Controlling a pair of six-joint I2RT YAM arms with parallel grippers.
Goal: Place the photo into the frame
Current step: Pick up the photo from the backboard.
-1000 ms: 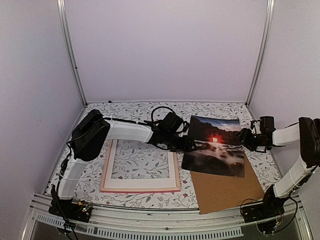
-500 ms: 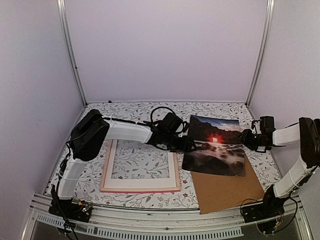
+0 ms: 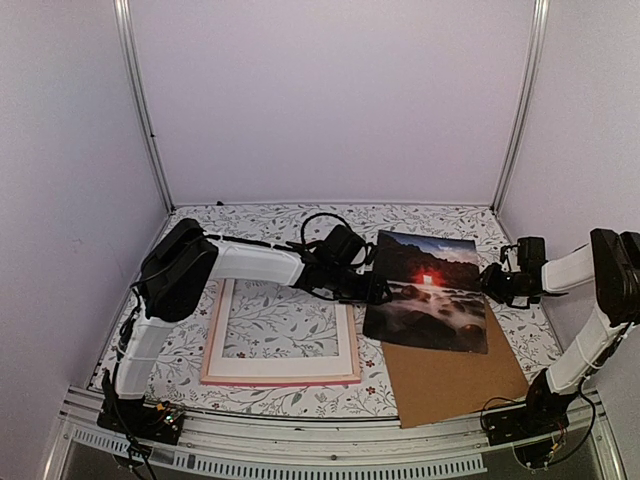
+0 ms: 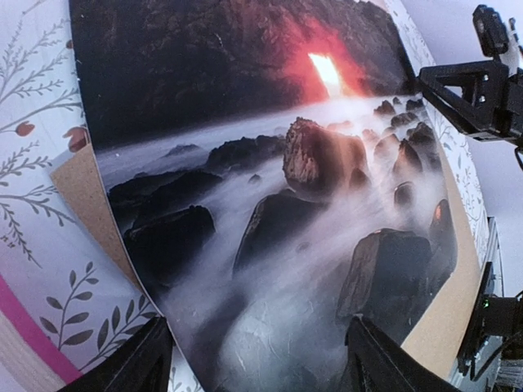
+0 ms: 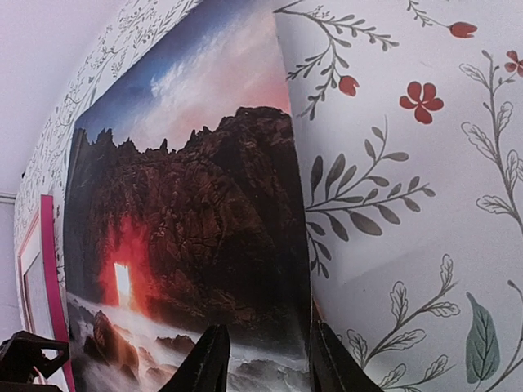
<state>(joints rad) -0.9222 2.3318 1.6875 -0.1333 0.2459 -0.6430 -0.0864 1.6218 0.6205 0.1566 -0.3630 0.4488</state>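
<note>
The right arm has edged in over the table (image 3: 280, 220), and the right gripper (image 3: 488, 280) has drawn its jaws much nearer together around the right edge of the photo (image 3: 430, 290). Whether they pinch it yet, I cannot tell. It looks like the start of a lift toward the frame (image 3: 280, 381), which lies well to the left with a white mat (image 3: 290, 365) inside. The photo rests partly over the brown backing board (image 3: 450, 380), between both tools. The left gripper (image 3: 378, 290) gapes wide at its left edge, holding nothing.

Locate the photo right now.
In the top view the photo sits right of centre, partly over the brown backing board, right of the frame.
</note>
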